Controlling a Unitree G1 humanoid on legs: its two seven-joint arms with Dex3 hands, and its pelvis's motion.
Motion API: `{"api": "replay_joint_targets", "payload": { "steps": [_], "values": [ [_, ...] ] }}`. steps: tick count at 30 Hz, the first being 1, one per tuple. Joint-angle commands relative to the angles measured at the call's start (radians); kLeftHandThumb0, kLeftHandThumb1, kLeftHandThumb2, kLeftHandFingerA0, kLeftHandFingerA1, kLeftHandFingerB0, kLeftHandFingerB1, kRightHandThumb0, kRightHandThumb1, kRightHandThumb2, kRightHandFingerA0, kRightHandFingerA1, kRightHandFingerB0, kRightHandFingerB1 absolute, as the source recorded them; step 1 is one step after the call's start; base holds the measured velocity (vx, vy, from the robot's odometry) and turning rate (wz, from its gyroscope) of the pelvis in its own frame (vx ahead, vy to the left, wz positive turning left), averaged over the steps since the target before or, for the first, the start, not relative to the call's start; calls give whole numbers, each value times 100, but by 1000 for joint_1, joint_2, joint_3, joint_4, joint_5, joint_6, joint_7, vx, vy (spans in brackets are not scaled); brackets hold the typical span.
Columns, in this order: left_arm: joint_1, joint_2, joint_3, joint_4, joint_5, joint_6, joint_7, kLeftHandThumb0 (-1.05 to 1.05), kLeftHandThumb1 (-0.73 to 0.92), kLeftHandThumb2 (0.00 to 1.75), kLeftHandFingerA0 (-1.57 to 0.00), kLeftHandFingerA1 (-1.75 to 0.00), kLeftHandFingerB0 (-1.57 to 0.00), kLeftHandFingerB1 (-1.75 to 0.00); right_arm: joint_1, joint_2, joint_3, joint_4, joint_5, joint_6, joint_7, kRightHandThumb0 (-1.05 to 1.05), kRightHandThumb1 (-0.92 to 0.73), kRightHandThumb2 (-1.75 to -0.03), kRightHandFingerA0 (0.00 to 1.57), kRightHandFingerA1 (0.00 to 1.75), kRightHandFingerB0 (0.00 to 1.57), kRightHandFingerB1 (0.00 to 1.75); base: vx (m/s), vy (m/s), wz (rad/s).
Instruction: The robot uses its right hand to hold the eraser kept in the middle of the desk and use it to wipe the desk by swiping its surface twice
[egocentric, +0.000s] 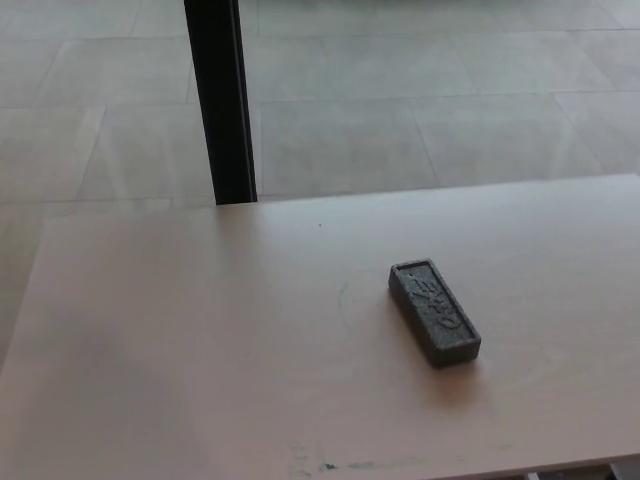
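A dark grey rectangular eraser (434, 311) lies flat on the pale desk (200, 340), right of the desk's middle, its long side running from far-left to near-right. Raised lettering shows on its top face. Nothing touches it. Neither of my hands nor any part of my arms shows in the head view.
A black vertical post (222, 100) stands just beyond the desk's far edge, left of centre. A grey tiled floor (420, 110) lies behind the desk. A faint dark smudge (345, 465) marks the desk near its front edge.
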Motion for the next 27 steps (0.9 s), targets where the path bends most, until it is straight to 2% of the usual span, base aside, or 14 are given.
{"api": "replay_joint_targets", "payload": {
  "steps": [1,8,11,12,14,15,16,17,18,19,20,21,22,27],
  "values": [
    [-8,25,5,24,-25,-6,-3,-48,78,63,-53,-61,-31,-46,-242,-112,18,-7,15,49,-158,-50,-77,-67,131,98,93,57,0,0,0],
    [1,31,1,30,-23,-14,-7,-49,77,63,-55,-61,-33,-47,-522,-107,133,-208,-31,123,-217,-33,-81,-70,90,166,74,101,0,0,0],
    [-3,28,6,39,-29,-11,-2,-47,77,63,-54,-62,-34,-47,-627,-62,232,-380,-53,213,-220,-26,-73,-84,95,175,75,125,0,0,0],
    [-4,34,2,52,-26,-20,-19,-48,77,63,-52,-61,-32,-47,-643,-43,257,-426,-44,225,-202,-29,-63,-85,116,169,79,128,0,0,0],
    [-4,32,2,54,-26,-25,-14,-48,77,63,-53,-61,-32,-47,-660,-29,286,-474,-38,269,-193,-31,-69,-83,95,175,73,135,0,0,0],
    [6,30,-1,32,-25,-23,-16,-45,57,100,-53,-70,-22,-55,-688,1,316,-525,-12,304,-178,-27,-64,-89,94,175,73,134,0,0,0],
    [11,28,-2,21,-25,-22,-17,-45,57,100,-53,-70,-22,-55,-701,13,328,-547,-2,320,-171,-27,-64,-89,94,175,73,134,0,0,0],
    [9,31,-2,26,-25,-22,-19,-48,78,63,-55,-62,-32,-47,-712,28,348,-575,-4,347,-178,-28,-61,-93,95,175,72,134,0,0,0],
    [7,33,-1,31,-26,-21,-21,-48,78,63,-55,-62,-32,-47,-721,44,366,-598,-5,359,-178,-22,-56,-98,117,168,76,130,0,0,0],
    [5,33,-2,32,-25,-21,-18,-49,77,62,-55,-63,-33,-48,-738,76,396,-633,-2,367,-174,-36,-53,-111,121,137,87,115,0,0,0],
    [-2,33,-3,44,-21,-23,-7,-49,76,63,-58,-63,-35,-48,-757,101,415,-655,7,375,-171,-37,-50,-113,123,140,91,118,0,0,0],
    [-9,34,-3,53,-20,-21,0,-48,77,63,-56,-62,-35,-48,-780,146,445,-677,19,387,-170,-29,-48,-107,119,175,78,136,0,0,0],
    [-12,35,-2,58,-20,-22,0,-49,77,63,-57,-61,-35,-48,-790,174,464,-690,23,394,-168,-36,-53,-104,100,175,78,144,0,0,0],
    [-7,35,0,44,-27,-23,-11,-49,77,63,-55,-62,-36,-48,-763,335,572,-692,-4,376,-152,-38,-48,-111,98,175,75,151,0,0,0]
  ]
}}
